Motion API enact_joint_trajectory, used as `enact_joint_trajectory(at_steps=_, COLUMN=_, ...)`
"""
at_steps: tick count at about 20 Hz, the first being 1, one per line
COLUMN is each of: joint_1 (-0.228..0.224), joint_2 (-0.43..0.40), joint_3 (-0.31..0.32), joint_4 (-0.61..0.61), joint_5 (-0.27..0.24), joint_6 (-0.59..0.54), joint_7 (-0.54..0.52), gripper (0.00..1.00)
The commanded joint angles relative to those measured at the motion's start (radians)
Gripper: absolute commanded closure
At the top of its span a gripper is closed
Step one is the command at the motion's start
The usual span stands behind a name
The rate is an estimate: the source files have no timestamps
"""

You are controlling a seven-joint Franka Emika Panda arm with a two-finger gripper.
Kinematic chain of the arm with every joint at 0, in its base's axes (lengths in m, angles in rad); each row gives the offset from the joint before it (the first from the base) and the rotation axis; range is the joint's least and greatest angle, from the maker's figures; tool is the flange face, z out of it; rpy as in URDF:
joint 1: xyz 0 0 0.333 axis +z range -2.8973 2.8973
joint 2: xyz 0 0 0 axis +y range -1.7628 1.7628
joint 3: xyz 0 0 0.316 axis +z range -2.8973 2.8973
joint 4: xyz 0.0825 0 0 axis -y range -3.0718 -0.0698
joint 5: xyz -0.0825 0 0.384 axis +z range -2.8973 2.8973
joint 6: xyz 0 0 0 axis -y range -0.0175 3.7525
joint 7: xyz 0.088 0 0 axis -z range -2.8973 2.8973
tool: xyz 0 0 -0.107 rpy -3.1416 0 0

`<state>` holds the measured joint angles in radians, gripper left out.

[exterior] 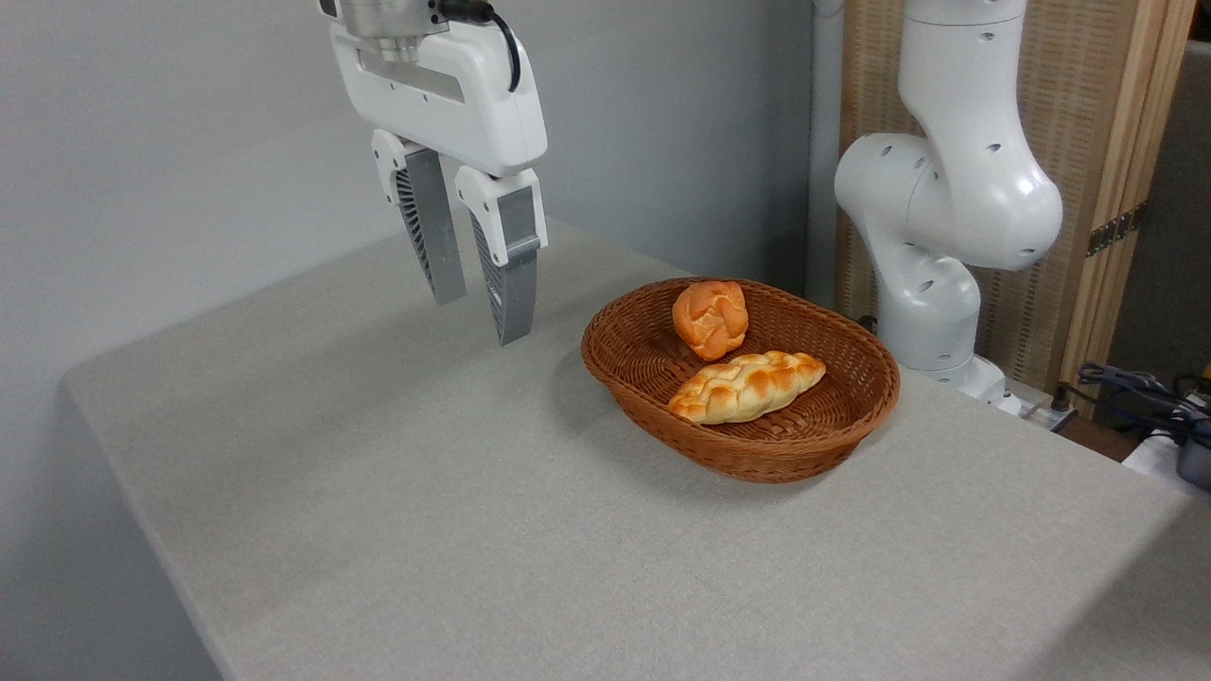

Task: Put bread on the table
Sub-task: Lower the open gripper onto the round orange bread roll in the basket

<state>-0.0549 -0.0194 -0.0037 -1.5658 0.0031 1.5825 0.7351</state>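
The pincer [484, 298] hangs empty, fingers apart, with the bread [710, 319] to its right, seemingly farther back, in the basket [757, 454].

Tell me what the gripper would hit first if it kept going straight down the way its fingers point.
Most likely the bare table. The gripper hangs open, fingers pointing down, left of the basket, with nothing visible beneath it. Depth is hard to judge from one view.
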Motion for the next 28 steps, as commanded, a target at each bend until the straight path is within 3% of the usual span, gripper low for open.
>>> enact_joint_trajectory(at_steps=1, joint_1=0.000, joint_2=-0.010, joint_3=0.021, joint_4=0.009, joint_5=-0.005, joint_6=-0.027, joint_7=0.004, gripper=0.00)
enact_joint_trajectory(at_steps=10, joint_1=0.000, joint_2=-0.054, joint_3=0.021, joint_4=-0.048, joint_5=-0.005, joint_6=-0.027, joint_7=0.006, gripper=0.00)
enact_joint_trajectory(at_steps=15, joint_1=-0.014, joint_2=-0.261, joint_3=0.016, joint_4=-0.334, joint_5=-0.035, joint_6=-0.030, joint_7=0.058, gripper=0.00)
enact_joint_trajectory(at_steps=18, joint_1=-0.072, joint_2=-0.364, joint_3=0.013, joint_4=-0.505, joint_5=-0.037, joint_6=-0.116, joint_7=0.084, gripper=0.00)
enact_joint_trajectory(at_steps=21, joint_1=-0.158, joint_2=-0.425, joint_3=0.011, joint_4=-0.629, joint_5=-0.060, joint_6=-0.165, joint_7=0.072, gripper=0.00)
enact_joint_trajectory(at_steps=24, joint_1=-0.230, joint_2=-0.433, joint_3=0.013, joint_4=-0.721, joint_5=-0.129, joint_6=-0.159, joint_7=0.066, gripper=0.00)
enact_joint_trajectory(at_steps=26, joint_1=-0.258, joint_2=-0.435, joint_3=0.011, joint_4=-0.781, joint_5=-0.168, joint_6=-0.133, joint_7=0.008, gripper=0.00)
enact_joint_trajectory(at_steps=28, joint_1=-0.283, joint_2=-0.433, joint_3=0.011, joint_4=-0.822, joint_5=-0.173, joint_6=-0.102, joint_7=-0.069, gripper=0.00)
